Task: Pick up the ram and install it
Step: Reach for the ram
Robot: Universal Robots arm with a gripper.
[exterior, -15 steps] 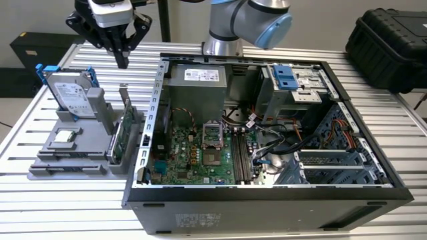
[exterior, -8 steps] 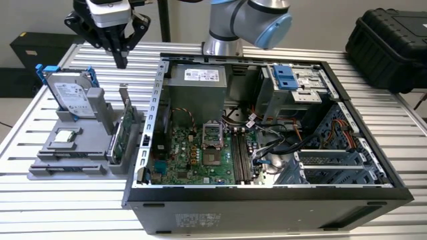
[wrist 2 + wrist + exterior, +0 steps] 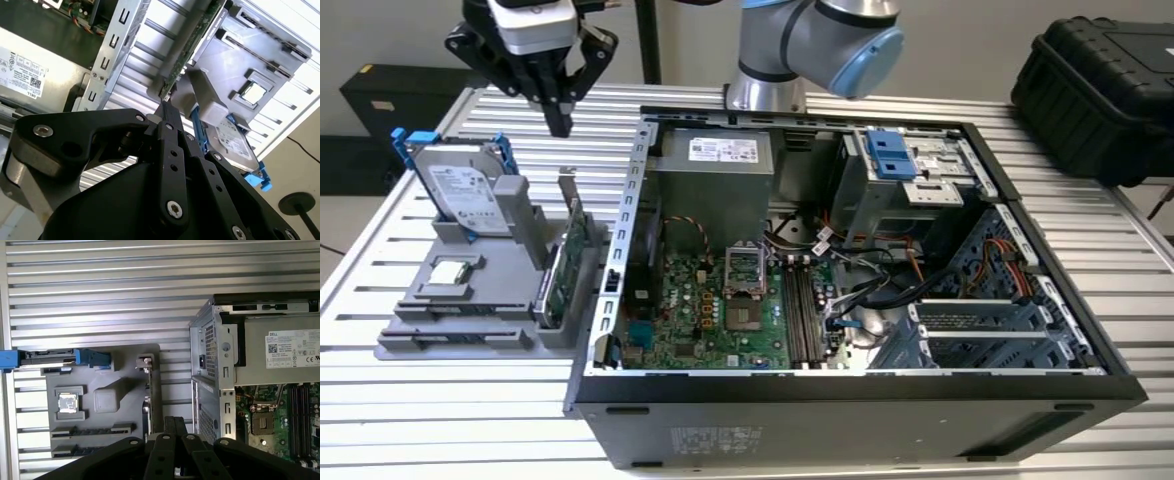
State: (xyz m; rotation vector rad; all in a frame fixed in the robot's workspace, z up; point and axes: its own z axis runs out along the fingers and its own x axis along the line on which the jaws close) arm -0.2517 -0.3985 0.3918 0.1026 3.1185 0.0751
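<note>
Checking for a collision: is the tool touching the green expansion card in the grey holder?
Apart. In the exterior view the tool hangs above the expansion card, with bare table slats showing between its tip and the card's bracket.

table (image 3: 454, 420): showing ribbed bare metal, shining softly
case (image 3: 854, 430): showing matt black outside, bare grey sheet metal inside
holder (image 3: 516, 215): looking like smooth matt grey plastic
drive (image 3: 460, 190): gleaming, metal face
gripper (image 3: 560, 125): looking matt black
arm (image 3: 781, 40): shining, smooth silver shell

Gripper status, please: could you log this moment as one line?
gripper: shut, empty | location: above gray parts holder, near upright expansion card | case: open
</note>
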